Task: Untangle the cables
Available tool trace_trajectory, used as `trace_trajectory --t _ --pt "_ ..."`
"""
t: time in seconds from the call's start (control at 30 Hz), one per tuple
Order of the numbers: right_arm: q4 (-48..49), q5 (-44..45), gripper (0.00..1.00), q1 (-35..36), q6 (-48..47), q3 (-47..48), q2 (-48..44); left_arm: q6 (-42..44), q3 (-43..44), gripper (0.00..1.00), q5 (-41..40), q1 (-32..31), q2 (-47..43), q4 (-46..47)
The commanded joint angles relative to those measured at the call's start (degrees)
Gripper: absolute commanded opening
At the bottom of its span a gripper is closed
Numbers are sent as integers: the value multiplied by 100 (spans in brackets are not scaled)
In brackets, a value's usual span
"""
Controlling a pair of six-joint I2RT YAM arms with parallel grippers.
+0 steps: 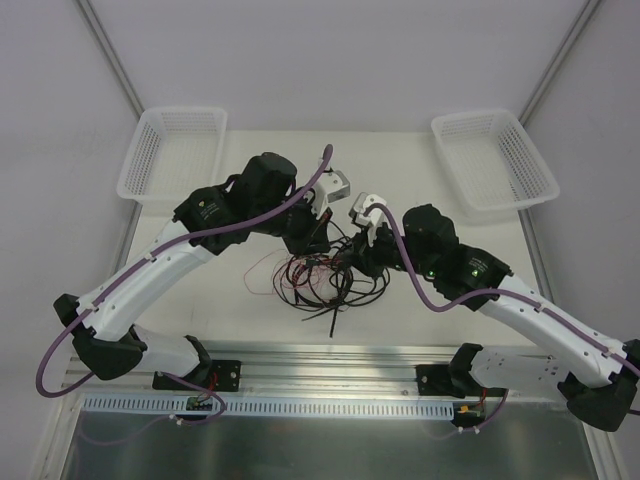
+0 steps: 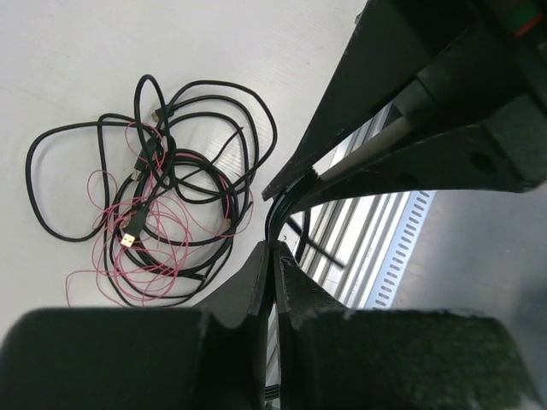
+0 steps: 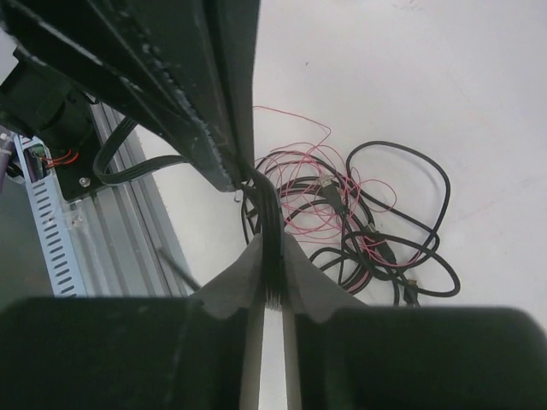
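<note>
Table (image 1: 400, 170): white and flat, with the work going on at its centre, in front of both bases.

Left arm (image 1: 160, 265) and right arm (image 1: 540, 320): both bend inward so the wrists meet over the same spot. Judgement: this lets each hold one part of the cord, since one arm alone has nothing to pull against.

Baskets: left basket (image 1: 175, 110) and right basket (image 1: 478, 115) sit at the far corners, well apart from the work. Judgement: probably drop-off places for freed cords, one in reach of each arm.

Cables (image 2: 162, 184): a loose tangle lying on the table directly below and between the two wrists. Black loops overlap and fan out. The bundle rests on the surface.

Left gripper (image 2: 273, 252): fingers pressed together, pinching a black cord (image 3: 267, 213) that hangs clear of the pile.

Right gripper (image 3: 273, 252): fingers closed on the same cord, tip almost touching the left gripper's tip. The stretch between the two is very short. Judgement: gripping this close together gives each arm its own hold, so drawing apart would pull the cord straight. Whether one strand or several are clamped, I cannot tell, though the right wrist view shows a ribbed look.

Red wires (image 2: 115, 260): fine pink-red loops threaded through the black coils. Judgement: these are the likeliest snag if a cord is pulled fast.

Plug (image 2: 128, 239): small and gold-tipped, lying inside the pile, not held.
</note>
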Motion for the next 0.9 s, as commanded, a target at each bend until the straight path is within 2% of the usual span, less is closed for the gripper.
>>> trace_trajectory --t 0.0,0.07,0.2,0.23,0.3,0.33,0.4,0.43,0.53,0.67,0.73,0.77,0.87 --pt "384 247 11 -47 118 -102 -56 -44 -73 0 295 -38 -145 428" --pt "455 317 1 -83 180 -190 -91 -61 -134 0 330 -38 -180 516" --pt "473 467 1 -241 338 -261 -179 -140 -275 0 164 -30 -250 657" --pt "455 537 1 -284 355 -278 -196 -210 -362 14 -98 -30 -277 674" --pt "411 686 1 -469 399 -287 -223 -211 -424 35 -415 -30 -294 762" --pt "341 739 1 -539 434 -278 -232 -428 -494 49 -556 -30 -320 797" --pt "271 906 1 -733 444 -226 -249 -501 -591 67 -934 -3 -382 902" --pt "140 993 1 -803 444 -173 -241 -597 -713 81 -1048 6 -478 947" --pt "-282 1731 1 -1119 426 125 -162 -799 -1081 97 -1584 128 -847 1227" --pt "-810 2951 1 -1908 557 687 110 -1168 -1882 99 -2103 619 -1541 1684" --pt "-1004 3217 1 -2217 523 1090 242 -1493 -2459 99 -2209 918 -1998 1869" --pt "-1056 3453 1 -2488 436 1241 312 -1607 -2655 99 -2227 1294 -2130 1896" --pt "-1145 4102 1 -3033 233 1899 716 -1845 -3358 99 -2411 1805 -2596 1914"
